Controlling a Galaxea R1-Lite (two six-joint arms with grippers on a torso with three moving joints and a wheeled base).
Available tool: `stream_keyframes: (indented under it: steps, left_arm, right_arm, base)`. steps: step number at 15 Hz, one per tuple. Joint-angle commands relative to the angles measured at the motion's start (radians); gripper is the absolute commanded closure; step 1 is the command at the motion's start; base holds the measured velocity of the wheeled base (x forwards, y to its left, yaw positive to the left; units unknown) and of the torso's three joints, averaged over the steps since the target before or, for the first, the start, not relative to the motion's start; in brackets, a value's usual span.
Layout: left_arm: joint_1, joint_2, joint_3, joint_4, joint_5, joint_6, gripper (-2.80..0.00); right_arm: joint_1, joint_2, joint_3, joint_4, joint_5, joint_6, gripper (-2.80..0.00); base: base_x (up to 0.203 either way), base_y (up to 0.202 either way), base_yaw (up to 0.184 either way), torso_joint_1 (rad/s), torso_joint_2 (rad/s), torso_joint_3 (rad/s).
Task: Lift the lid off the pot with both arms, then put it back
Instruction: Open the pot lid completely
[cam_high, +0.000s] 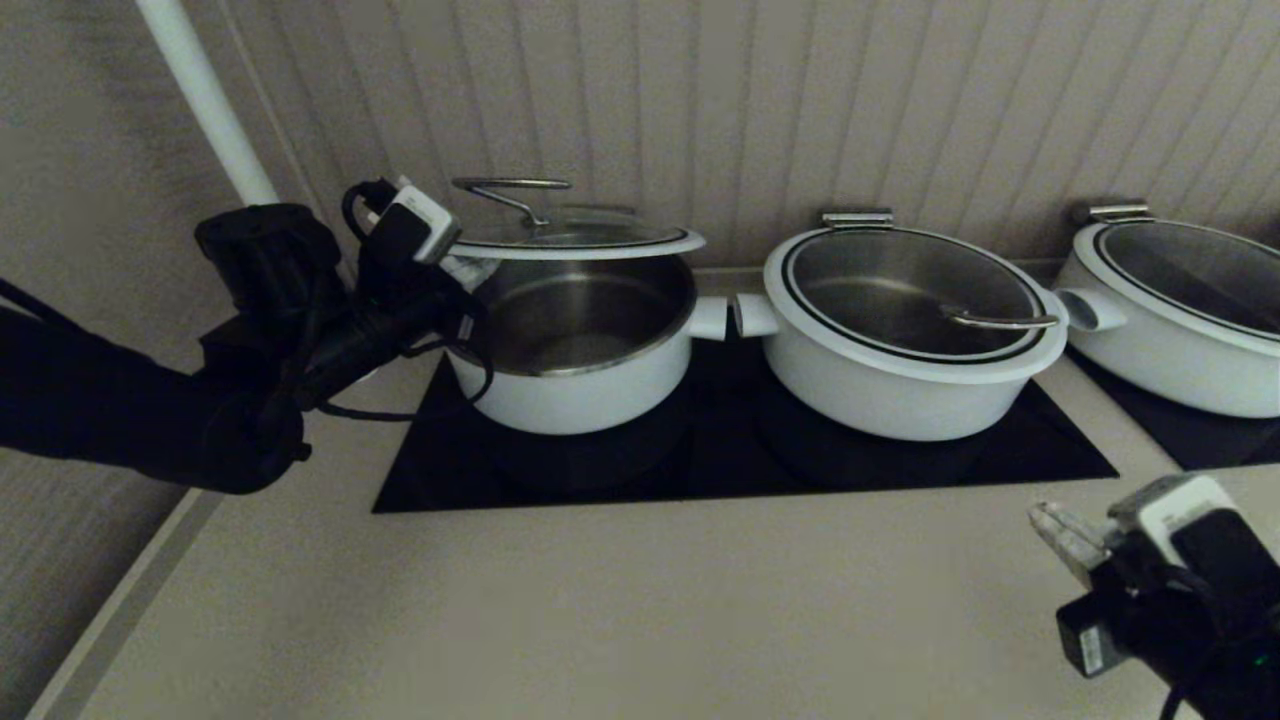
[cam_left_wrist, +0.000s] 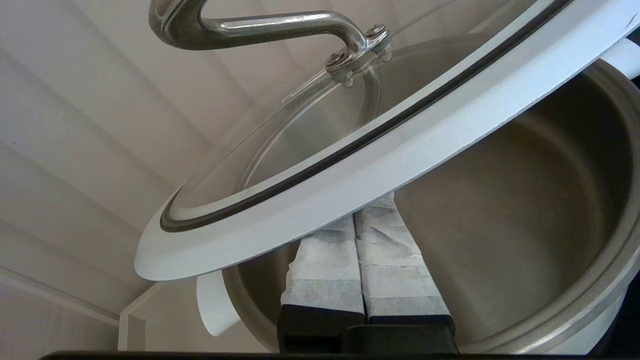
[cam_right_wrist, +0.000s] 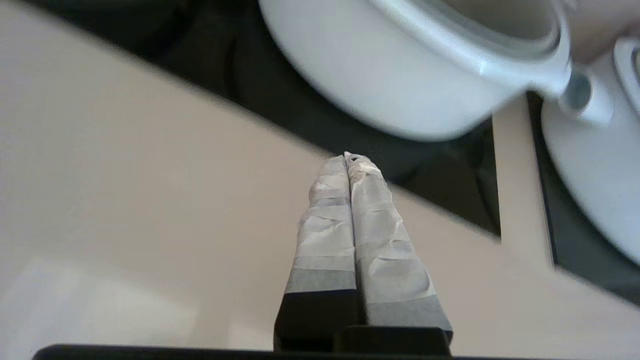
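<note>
The lid (cam_high: 575, 238) is tilted over the open pot (cam_high: 575, 345), its front edge raised and its back edge low at the pot's back rim, with the steel loop handle (cam_high: 510, 190) on top. The left gripper (cam_high: 462, 268) is at the lid's left edge: in the left wrist view its two pale fingers (cam_left_wrist: 325, 265) lie pressed together with no gap and run in under the white rim of the lid (cam_left_wrist: 350, 180), over the pot's steel-lined mouth (cam_left_wrist: 525, 200). They seem to prop the rim from below rather than pinch it, though their tips are hidden behind the rim. The right gripper (cam_high: 1060, 530) hovers low over the table (cam_high: 600, 610) at the near right, well apart from the lid; its fingers (cam_right_wrist: 345, 225) are closed against each other and hold nothing. Three white pots are in view: the open pot on the left of the black cooktop (cam_high: 740, 450), a wider pot (cam_high: 905, 335) beside it with its lid on, and a third (cam_high: 1180, 310) at the right edge, also covered. That makes three lids, one lifted.
</note>
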Motion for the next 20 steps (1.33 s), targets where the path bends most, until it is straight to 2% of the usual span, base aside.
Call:
stream_keyframes:
  steps: [1, 3, 8, 10, 14, 19, 20]
  left_arm:
    - [0.0, 0.005, 0.0, -0.006, -0.001, 0.002, 0.0]
    - [0.0, 0.006, 0.0, -0.006, -0.001, 0.002, 0.0]
    - [0.0, 0.012, 0.0, -0.006, -0.002, 0.002, 0.0]
    - [0.0, 0.012, 0.0, -0.006, -0.001, 0.002, 0.0]
    - [0.0, 0.011, 0.0, -0.006, -0.001, 0.002, 0.0]
    - [-0.001, 0.008, -0.002, -0.006, -0.001, 0.002, 0.0]
    - [-0.001, 0.008, -0.002, -0.006, -0.001, 0.002, 0.0]
  right_arm:
    - [-0.001, -0.057, 0.036, 0.027, -0.003, 0.0, 0.0]
    - [-0.001, -0.109, 0.036, 0.107, 0.0, 0.013, 0.0]
    - [0.001, -0.28, 0.036, 0.438, 0.008, 0.234, 0.0]
    - [0.001, -0.346, 0.036, 0.545, 0.034, 0.306, 0.0]
    - [0.001, -0.553, 0.036, 0.785, 0.176, 0.34, 0.0]
    - [0.0, -0.916, -0.005, 1.226, 0.383, 0.34, 0.0]
    - [0.0, -0.952, -0.013, 1.277, 0.413, 0.34, 0.0]
  base:
    - [0.0, 0.0, 0.0, 0.0, 0.0, 0.0]
    - [0.0, 0.0, 0.0, 0.0, 0.0, 0.0]
    - [0.0, 0.0, 0.0, 0.0, 0.0, 0.0]
    - [0.0, 0.0, 0.0, 0.0, 0.0, 0.0]
    - [0.0, 0.0, 0.0, 0.0, 0.0, 0.0]
    - [0.0, 0.0, 0.0, 0.0, 0.0, 0.0]
    - [0.0, 0.0, 0.0, 0.0, 0.0, 0.0]
